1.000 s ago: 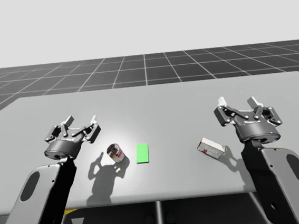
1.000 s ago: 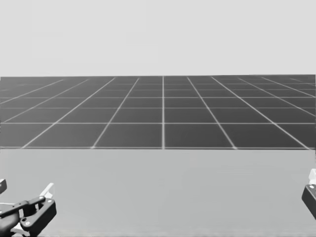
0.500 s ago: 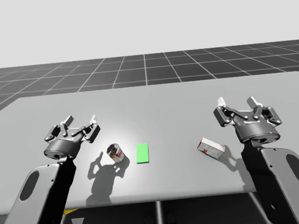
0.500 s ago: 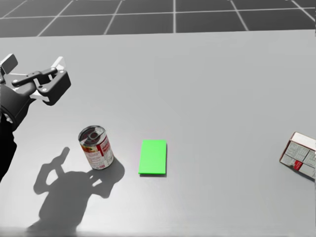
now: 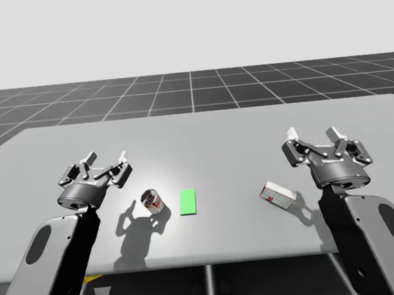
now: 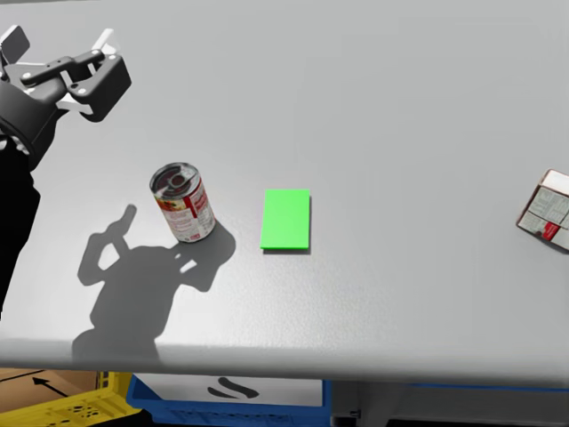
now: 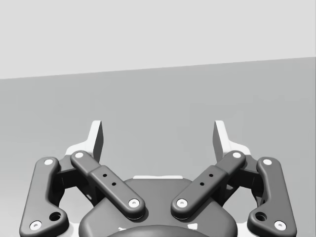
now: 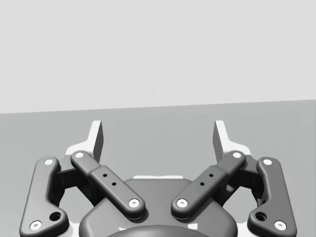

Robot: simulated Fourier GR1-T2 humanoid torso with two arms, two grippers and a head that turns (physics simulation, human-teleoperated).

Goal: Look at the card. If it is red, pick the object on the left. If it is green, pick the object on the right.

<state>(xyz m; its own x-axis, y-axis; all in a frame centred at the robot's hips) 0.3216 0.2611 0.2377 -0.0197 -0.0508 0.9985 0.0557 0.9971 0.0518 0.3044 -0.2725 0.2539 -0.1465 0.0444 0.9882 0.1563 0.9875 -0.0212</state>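
The card (image 6: 285, 219) lies flat and face up on the desk (image 6: 400, 107), about midway between the two pairs of jaws, where its colour can be read from above: it is green. By the task's rule the object on the right is therefore wanted, and that is taken to be the small white and grey box with a red patch (image 5: 278, 195).

The box lies low on the desk, skewed. It is just inward of the right jaws and nearer the body than their tips, and it is not touched by them. Bare desk is seen ahead of the right jaws in the right wrist view, so the box is judged not yet lined up with them.

The red-and-white labelled can (image 6: 183, 204) stands upright inward of the left jaws, apart from them, between those jaws and the card.

Both pairs of jaws are held wide apart, empty and raised off the desk at its outer sides. This is judged a waiting posture that leaves the middle uncovered while the card is read.

For the pick, the right jaws would probably need to be swung inward, turned to match the box's skew and lowered over it. The left jaws are not called for.
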